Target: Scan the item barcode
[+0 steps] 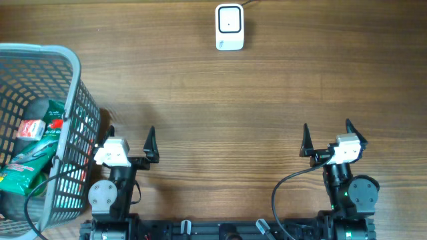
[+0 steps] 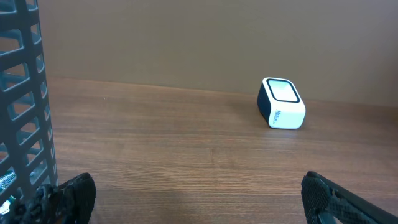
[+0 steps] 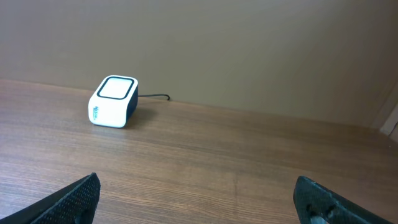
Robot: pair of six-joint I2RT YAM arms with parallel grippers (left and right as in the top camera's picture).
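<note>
Packets [image 1: 30,133] are lying in the basket [image 1: 83,100] beside the left gripper [image 1: 131,137] | right gripper [image 1: 327,133] sitting well apart | both hanging wide, empty.

Laboratory mock-up of a shop checkout. A white desktop barcode scanner [image 1: 229,27] stands near the far edge of a wood-grain table [image 1: 220,120]. A grey plastic shopping basket [image 1: 80,127] of packaged goods [image 1: 33,143] sits at the left edge. Two robot arms [image 1: 110,190] are mounted at the near edge, facing a plain beige wall [image 3: 249,43].
</note>
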